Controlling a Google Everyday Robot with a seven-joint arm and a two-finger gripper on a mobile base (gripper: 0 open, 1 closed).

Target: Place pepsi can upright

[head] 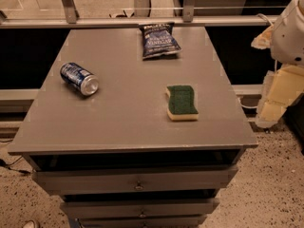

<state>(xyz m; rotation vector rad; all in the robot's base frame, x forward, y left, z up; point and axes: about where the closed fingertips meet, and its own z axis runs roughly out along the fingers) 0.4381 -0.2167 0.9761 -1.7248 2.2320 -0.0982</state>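
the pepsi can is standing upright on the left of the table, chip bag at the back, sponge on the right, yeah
Not upright: the camera view shows the pepsi can lying on its side. It is on the left of the table, chip bag at the back, sponge on the right. The gripper is beyond the table's right edge.

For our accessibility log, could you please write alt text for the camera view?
A pepsi can lies on its side near the left edge of a grey drawer table. A dark blue chip bag sits at the back, a green-topped sponge lies to the right, and the robot's gripper hangs beyond the table's right edge.
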